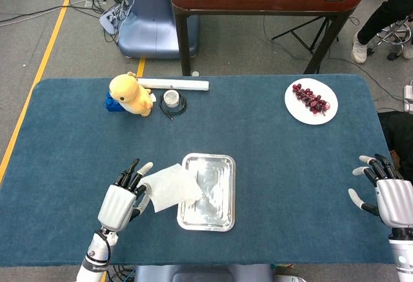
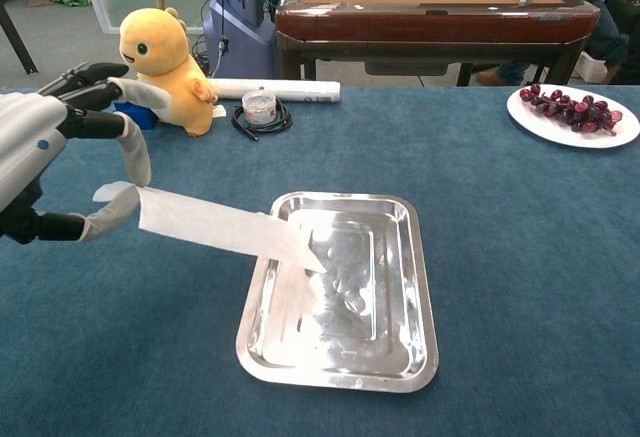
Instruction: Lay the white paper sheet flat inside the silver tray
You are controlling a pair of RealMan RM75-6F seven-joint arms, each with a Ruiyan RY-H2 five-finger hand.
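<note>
My left hand pinches one end of the white paper sheet between thumb and a finger, to the left of the silver tray. The sheet is held off the table and slopes toward the tray, its far corner reaching over the tray's left rim. The tray lies near the table's front middle with a shiny, bare bottom. My right hand hovers open at the table's right edge with nothing in it, far from the tray; the chest view does not show it.
At the back left stand a yellow plush duck, a blue block, a white roll and a small round tin on a black cable. A white plate of red grapes sits back right.
</note>
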